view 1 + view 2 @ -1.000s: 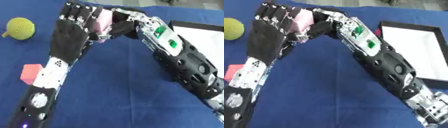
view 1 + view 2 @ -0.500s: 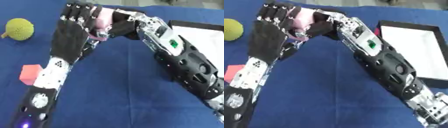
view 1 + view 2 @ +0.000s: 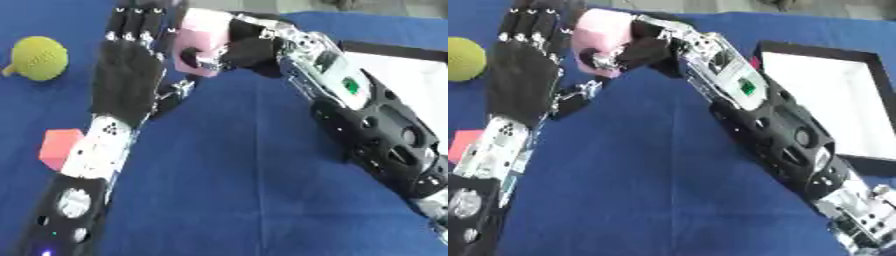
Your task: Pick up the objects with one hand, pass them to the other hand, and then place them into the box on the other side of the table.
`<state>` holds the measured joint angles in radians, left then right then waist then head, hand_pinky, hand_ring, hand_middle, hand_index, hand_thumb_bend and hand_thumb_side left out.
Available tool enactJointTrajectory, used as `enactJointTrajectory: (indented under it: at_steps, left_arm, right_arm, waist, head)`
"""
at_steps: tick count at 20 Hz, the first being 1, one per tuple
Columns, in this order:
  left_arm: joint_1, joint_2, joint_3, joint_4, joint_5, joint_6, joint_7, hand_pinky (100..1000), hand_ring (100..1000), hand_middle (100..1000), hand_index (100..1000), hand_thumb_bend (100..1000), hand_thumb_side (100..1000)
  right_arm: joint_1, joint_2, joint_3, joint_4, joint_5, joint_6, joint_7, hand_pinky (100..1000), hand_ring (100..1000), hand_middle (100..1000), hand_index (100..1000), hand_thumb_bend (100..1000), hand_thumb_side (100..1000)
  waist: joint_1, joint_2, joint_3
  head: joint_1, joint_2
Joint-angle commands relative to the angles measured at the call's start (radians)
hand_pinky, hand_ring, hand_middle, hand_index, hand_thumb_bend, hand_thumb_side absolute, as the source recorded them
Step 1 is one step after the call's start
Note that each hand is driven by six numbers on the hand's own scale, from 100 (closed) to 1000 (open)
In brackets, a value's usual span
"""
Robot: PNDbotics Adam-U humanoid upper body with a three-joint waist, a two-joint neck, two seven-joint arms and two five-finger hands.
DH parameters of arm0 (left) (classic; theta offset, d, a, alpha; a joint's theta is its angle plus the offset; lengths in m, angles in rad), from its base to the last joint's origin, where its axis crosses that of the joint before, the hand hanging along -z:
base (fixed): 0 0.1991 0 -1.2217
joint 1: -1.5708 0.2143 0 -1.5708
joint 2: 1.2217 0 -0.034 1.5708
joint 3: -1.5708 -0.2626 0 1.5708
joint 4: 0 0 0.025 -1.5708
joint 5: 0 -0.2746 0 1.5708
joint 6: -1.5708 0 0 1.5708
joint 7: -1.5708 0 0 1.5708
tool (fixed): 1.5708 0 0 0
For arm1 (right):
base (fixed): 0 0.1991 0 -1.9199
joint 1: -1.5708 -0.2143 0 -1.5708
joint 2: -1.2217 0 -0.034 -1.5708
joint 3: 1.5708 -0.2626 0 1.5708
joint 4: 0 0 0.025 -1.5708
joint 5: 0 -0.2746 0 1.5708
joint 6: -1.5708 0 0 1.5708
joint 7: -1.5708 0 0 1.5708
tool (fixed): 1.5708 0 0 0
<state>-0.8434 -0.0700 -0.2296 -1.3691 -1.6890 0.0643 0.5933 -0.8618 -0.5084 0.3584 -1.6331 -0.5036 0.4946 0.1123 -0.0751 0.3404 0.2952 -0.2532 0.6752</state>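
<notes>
A pink block (image 3: pixel 203 42) hangs above the blue table at the top middle. My right hand (image 3: pixel 251 49) reaches in from the right and has its fingers curled round the block. Just left of it my left hand (image 3: pixel 127 80) stands upright, back toward the camera, fingers straight, thumb (image 3: pixel 175 95) low beside the block. Whether the left fingers touch the block is hidden. A white-floored box with a black rim (image 3: pixel 815 50) lies at the right edge of the table.
A yellow ball (image 3: pixel 39 57) lies at the far left. A red cube (image 3: pixel 59 148) sits on the cloth beside my left forearm. My right arm (image 3: pixel 772 130) crosses the table in front of the box.
My left hand has drawn slightly to the left, away from the pink block. The block stays in my right hand at about the same spot.
</notes>
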Motion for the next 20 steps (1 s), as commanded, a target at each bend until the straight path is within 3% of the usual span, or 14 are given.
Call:
enactJointTrajectory:
  at_steps: [1, 6, 9, 20]
  left_arm:
    - [-0.004, 0.014, 0.023, -0.023, 0.021, 0.023, 0.0, 808, 756, 734, 908, 665, 308]
    - [0.017, 0.07, 0.034, -0.011, 0.058, 0.024, -0.001, 795, 747, 717, 871, 632, 266]
    - [0.04, 0.126, 0.034, -0.007, 0.104, 0.015, -0.014, 793, 745, 713, 855, 608, 288]
    - [0.115, 0.436, 0.02, -0.081, 0.446, -0.032, -0.185, 792, 738, 728, 848, 490, 364]
  right_arm:
    - [-0.009, -0.039, -0.013, -0.017, 0.015, -0.013, -0.001, 986, 1000, 652, 626, 223, 100]
    - [0.013, -0.081, -0.02, -0.035, 0.02, -0.03, 0.006, 989, 1000, 661, 635, 227, 100]
    - [0.035, -0.11, -0.035, -0.048, 0.009, -0.024, 0.008, 1000, 1000, 669, 643, 228, 100]
    - [0.208, -0.303, -0.18, -0.193, -0.148, -0.021, -0.026, 1000, 1000, 700, 671, 224, 100]
  waist:
    - [0.006, -0.027, -0.003]
    - [0.015, -0.04, -0.013]
    - [0.025, -0.049, -0.02]
    - [0.067, -0.072, -0.05]
  head:
    - [0.004, 0.004]
    - [0.016, 0.012]
    - [0.017, 0.015]
    - [-0.038, 0.033]
